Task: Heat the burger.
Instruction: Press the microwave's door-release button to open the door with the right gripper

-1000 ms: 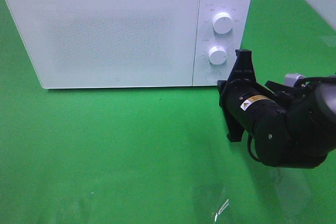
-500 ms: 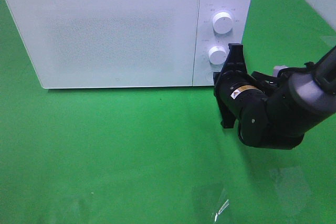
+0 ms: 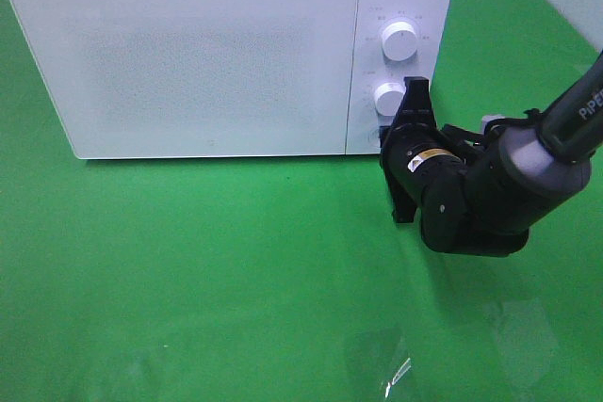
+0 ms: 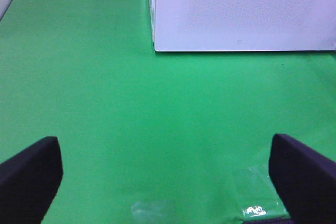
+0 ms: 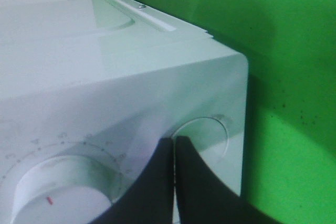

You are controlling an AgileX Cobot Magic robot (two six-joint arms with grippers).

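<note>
White microwave (image 3: pixel 207 54) on green tabletop (image 3: pixel 188 270)

R gripper (image 5: pixel 173 142) closed tight, L gripper (image 4: pixel 168 169) wide.

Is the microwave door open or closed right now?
Closed. The microwave door lies flat in the white front, level with the panel holding the upper knob, with no gap, so nothing inside shows.

Bright, even overhead light. The black right gripper (image 5: pixel 173 148) blurs close to the lens; beyond its tips the glossy white microwave (image 5: pixel 105 93) carries a soft sheen.
</note>
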